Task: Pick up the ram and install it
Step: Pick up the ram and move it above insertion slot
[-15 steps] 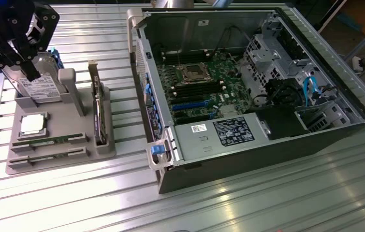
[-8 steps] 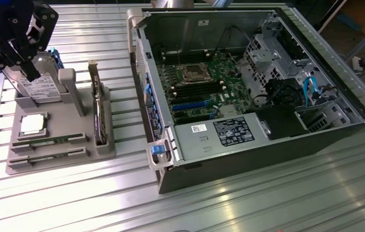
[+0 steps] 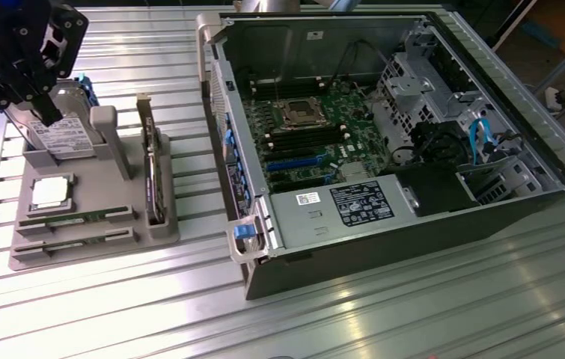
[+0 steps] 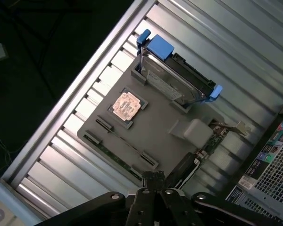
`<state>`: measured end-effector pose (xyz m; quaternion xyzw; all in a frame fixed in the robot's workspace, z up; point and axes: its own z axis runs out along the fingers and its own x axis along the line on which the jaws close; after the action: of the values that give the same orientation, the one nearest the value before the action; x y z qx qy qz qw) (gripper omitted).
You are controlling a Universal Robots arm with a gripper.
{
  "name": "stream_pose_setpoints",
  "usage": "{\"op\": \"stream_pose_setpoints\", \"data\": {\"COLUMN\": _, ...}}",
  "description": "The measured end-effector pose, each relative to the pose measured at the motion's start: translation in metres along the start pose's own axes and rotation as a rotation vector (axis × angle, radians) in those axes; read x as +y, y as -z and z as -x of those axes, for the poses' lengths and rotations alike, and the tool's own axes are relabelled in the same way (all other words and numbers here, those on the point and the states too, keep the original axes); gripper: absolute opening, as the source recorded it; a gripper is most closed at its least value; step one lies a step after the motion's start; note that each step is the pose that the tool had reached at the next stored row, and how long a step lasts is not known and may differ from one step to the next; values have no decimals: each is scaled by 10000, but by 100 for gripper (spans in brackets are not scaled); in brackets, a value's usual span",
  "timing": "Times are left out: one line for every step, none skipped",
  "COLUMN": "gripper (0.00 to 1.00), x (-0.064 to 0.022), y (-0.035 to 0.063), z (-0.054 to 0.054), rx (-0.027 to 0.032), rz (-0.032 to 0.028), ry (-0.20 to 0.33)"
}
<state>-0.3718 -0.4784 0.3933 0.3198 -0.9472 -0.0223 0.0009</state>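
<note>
Sitting open on the slatted surface point(image 3: 362, 314), the computer case point(image 3: 412, 239) flanks a grey tray point(image 3: 112, 196); the claw point(image 3: 51, 116) hovers closed and empty over the tray's far end, the ram point(image 3: 75, 218) lying at its near edge, long axis crosswise.

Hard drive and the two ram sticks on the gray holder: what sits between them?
A square processor chip lies flat in a recess of the holder between the hard drive and the ram sticks, as the exterior view shows.
</note>
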Motion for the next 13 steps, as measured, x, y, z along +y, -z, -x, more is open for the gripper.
{"op": "stream_pose_setpoints", "data": {"gripper": 11, "x": 0, "y": 0, "z": 0, "rx": 3, "rz": 1, "ry": 77}}
{"op": "stream_pose_setpoints", "data": {"gripper": 11, "x": 0, "y": 0, "z": 0, "rx": 6, "rz": 2, "ry": 151}}
{"op": "stream_pose_setpoints", "data": {"gripper": 11, "x": 0, "y": 0, "z": 0, "rx": 10, "rz": 3, "ry": 238}}
{"op": "stream_pose_setpoints", "data": {"gripper": 11, "x": -1, "y": 0, "z": 0, "rx": 15, "rz": 5, "ry": 360}}
{"op": "stream_pose_setpoints", "data": {"gripper": 11, "x": -1, "y": 0, "z": 0, "rx": 21, "rz": 6, "ry": 498}}
{"op": "stream_pose_setpoints", "data": {"gripper": 11, "x": -1, "y": 0, "z": -1, "rx": 28, "rz": 8, "ry": 656}}
{"op": "stream_pose_setpoints", "data": {"gripper": 11, "x": -1, "y": 0, "z": -1, "rx": 32, "rz": 10, "ry": 753}}
{"op": "stream_pose_setpoints", "data": {"gripper": 11, "x": -1, "y": 0, "z": -1, "rx": 37, "rz": 11, "ry": 860}}
{"op": "stream_pose_setpoints", "data": {"gripper": 11, "x": -1, "y": 0, "z": -1, "rx": 41, "rz": 12, "ry": 954}}
{"op": "stream_pose_setpoints", "data": {"gripper": 11, "x": -2, "y": 0, "z": -1, "rx": 46, "rz": 14, "ry": 1078}}
{"op": "stream_pose_setpoints", "data": {"gripper": 11, "x": -2, "y": 0, "z": -1, "rx": 51, "rz": 15, "ry": 1173}}
{"op": "stream_pose_setpoints", "data": {"gripper": 11, "x": -2, "y": 0, "z": -2, "rx": 55, "rz": 16, "ry": 1274}}
{"op": "stream_pose_setpoints", "data": {"gripper": 11, "x": -2, "y": 0, "z": -2, "rx": 62, "rz": 18, "ry": 1455}}
